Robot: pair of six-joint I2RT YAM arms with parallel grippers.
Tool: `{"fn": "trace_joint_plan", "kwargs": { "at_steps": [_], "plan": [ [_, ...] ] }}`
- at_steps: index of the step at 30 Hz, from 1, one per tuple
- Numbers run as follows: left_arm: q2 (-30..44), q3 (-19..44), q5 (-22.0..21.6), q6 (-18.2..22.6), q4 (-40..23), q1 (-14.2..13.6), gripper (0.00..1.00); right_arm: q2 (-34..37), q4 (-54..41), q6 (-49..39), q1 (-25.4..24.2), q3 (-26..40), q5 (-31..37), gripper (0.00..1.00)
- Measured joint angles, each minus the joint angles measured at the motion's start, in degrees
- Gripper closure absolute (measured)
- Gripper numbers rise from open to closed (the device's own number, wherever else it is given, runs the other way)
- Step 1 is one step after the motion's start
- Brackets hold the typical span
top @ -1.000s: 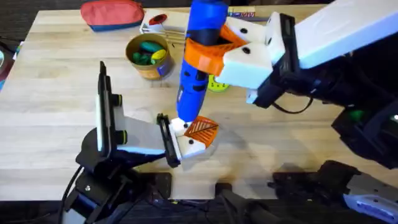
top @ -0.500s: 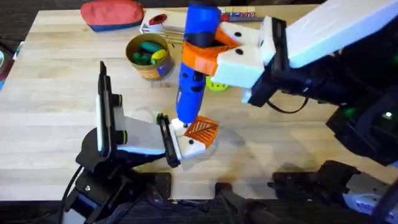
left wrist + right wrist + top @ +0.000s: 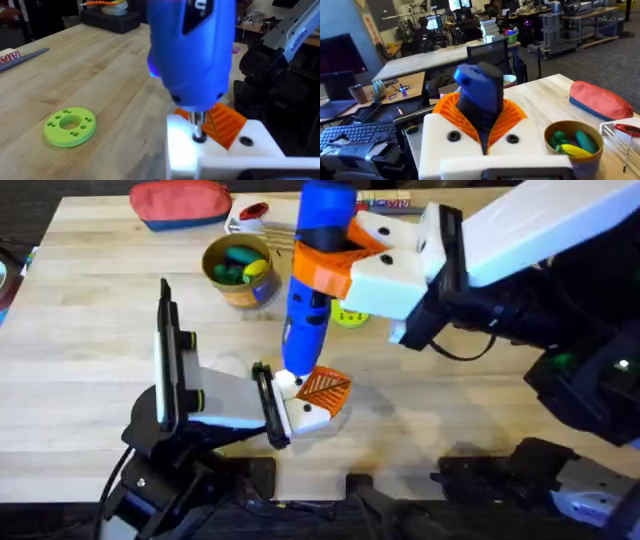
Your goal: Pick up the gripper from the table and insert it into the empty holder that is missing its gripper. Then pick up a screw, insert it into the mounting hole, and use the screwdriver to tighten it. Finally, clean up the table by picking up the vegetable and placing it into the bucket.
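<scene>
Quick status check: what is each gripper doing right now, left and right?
Left gripper: closed on nothing; its own holder has the orange gripper seated in it.
Right gripper: closed on the blue screwdriver, tip down at the holder.

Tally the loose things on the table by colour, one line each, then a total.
Blue: 1, the screwdriver
White: 1, the tray
Tan-yellow: 1, the bucket
Lime green: 1, the disc
Red: 2, the pouch, the slim screwdriver
Total of these: 6
</scene>
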Motion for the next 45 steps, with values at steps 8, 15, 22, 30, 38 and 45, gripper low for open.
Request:
{"fn": "trace_joint_plan", "kwargs": {
  "at_steps": [8,15,22,30,38,45],
  "plan": [
    [0.0,0.0,0.0,0.0,0.0,0.0,0.996,0.0,-2.5,0.0,-0.1,0.0,0.1,0.994],
    [0.0,0.0,0.0,0.0,0.0,0.0,0.996,0.0,-0.8,0.0,-0.1,0.0,0.0,0.994],
    [0.0,0.0,0.0,0.0,0.0,0.0,0.996,-0.2,3.8,0.0,-0.1,0.0,-0.1,0.994],
    [0.0,0.0,0.0,0.0,0.0,0.0,0.996,-1.7,1.0,0.0,-0.1,0.0,-1.1,0.994],
    [0.0,0.0,0.0,0.0,0.0,0.0,0.996,-1.7,-0.1,0.0,-0.1,0.0,-1.3,0.994],
    [0.0,0.0,0.0,0.0,0.0,0.0,0.996,-1.7,-0.1,0.0,-0.1,0.0,-1.2,0.994]
  ]
}}
